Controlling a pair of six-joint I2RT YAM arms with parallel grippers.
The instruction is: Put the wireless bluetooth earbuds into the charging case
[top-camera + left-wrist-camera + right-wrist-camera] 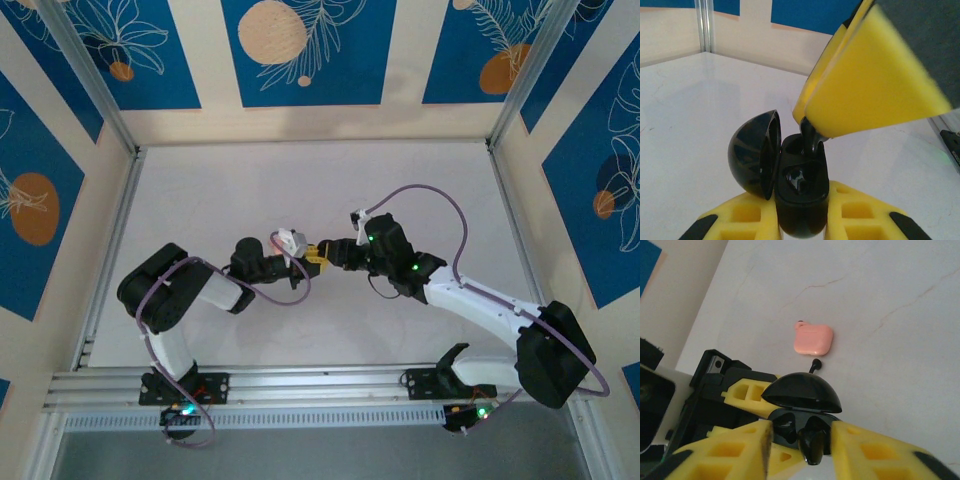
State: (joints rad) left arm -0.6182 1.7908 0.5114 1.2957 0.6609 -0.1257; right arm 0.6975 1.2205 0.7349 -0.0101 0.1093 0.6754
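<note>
Earbud [812,446] insertion is the step I am in: the dark earbud pokes down from the fingertips into the mouth of the charging case [801,202], a black clamshell with its lid [754,156] swung open to one side; from the left wrist view its tip looks just inside a socket, not yet seated; the right gripper [799,427] stands around it with jaws parted wider than the earbud, a gap showing on one side, so I judge the grip is loose; the left gripper [802,220] is clamped on the case body and appears to hold it raised above the table [300,180], between the two arms; beyond, on the tabletop, lie a pink rounded box [813,338] and a small dark bit [816,364] just beside it, which I cannot identify; next I would want a gentle straight push to seat the earbud, then a clean retreat without nudging the lid.
</note>
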